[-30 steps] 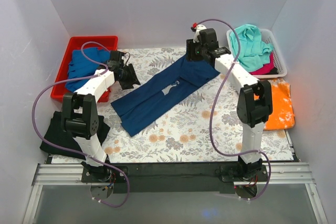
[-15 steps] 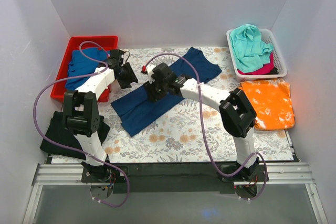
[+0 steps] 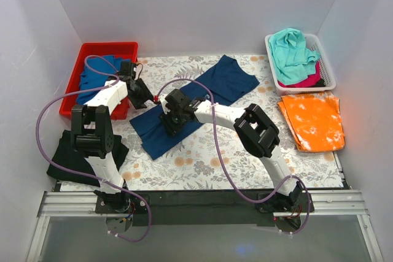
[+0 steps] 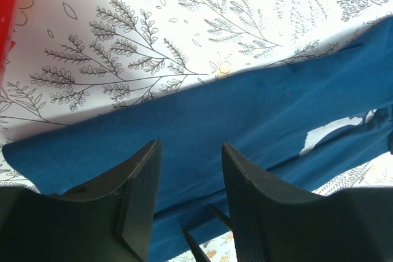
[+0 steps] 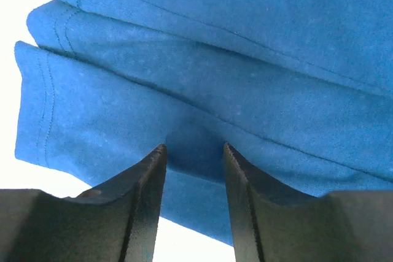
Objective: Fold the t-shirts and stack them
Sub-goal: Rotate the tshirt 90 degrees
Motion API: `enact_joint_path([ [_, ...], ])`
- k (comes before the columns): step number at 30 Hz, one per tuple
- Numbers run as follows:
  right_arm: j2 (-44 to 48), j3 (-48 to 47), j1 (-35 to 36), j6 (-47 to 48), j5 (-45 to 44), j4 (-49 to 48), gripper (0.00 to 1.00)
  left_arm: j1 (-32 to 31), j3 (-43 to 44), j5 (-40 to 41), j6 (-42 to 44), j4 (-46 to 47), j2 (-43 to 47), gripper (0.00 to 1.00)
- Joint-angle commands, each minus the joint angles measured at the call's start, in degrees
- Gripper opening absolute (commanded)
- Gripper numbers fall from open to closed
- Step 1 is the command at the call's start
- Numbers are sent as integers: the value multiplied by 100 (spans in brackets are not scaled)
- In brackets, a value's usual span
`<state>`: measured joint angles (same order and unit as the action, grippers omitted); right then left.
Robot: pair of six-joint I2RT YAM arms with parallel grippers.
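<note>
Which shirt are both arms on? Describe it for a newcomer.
Look at the floral table cover between the red bin and white basket. The navy t-shirt lies diagonally across it, folded into a long strip. It alone is dark blue with a pale grey print.

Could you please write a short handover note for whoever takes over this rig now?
Left hand: open, over the navy t-shirt.
Right hand: open, low over its folded layers.
Done: navy t-shirt folded into a long strip on the table.
Elsewhere: blue t-shirt in red bin, black t-shirt near left, orange t-shirt right, teal t-shirt and pink t-shirt in white basket.
Left: fold strip crosswise, stack, then the others.
</note>
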<state>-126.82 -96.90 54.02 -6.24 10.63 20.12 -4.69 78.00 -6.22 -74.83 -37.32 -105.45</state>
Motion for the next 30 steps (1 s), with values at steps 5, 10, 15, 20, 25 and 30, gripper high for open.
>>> enact_joint_path([
  [5, 614, 1277, 47, -167, -158, 369, 47, 56, 92, -449, 143, 120, 148, 42],
  [10, 1676, 2639, 65, -97, -597, 580, 47, 56, 338, -880, 258, 295, -98, 42],
  [15, 2477, 3405, 56, -61, -764, 985, 45, -198, 821, -1267, 477, 401, -432, 42],
  [20, 3505, 3766, 56, -298, -1209, 1126, 38, -954, 1392, -1198, 794, 436, -818, 42],
  [25, 5146, 3337, 56, -685, -2537, 678, 42, -1842, 2357, -1320, 1075, 436, -1512, 43],
  [30, 5450, 2888, -303, -659, -4305, 458, 55, -2404, 3185, -1610, 1330, 375, -2198, 43],
])
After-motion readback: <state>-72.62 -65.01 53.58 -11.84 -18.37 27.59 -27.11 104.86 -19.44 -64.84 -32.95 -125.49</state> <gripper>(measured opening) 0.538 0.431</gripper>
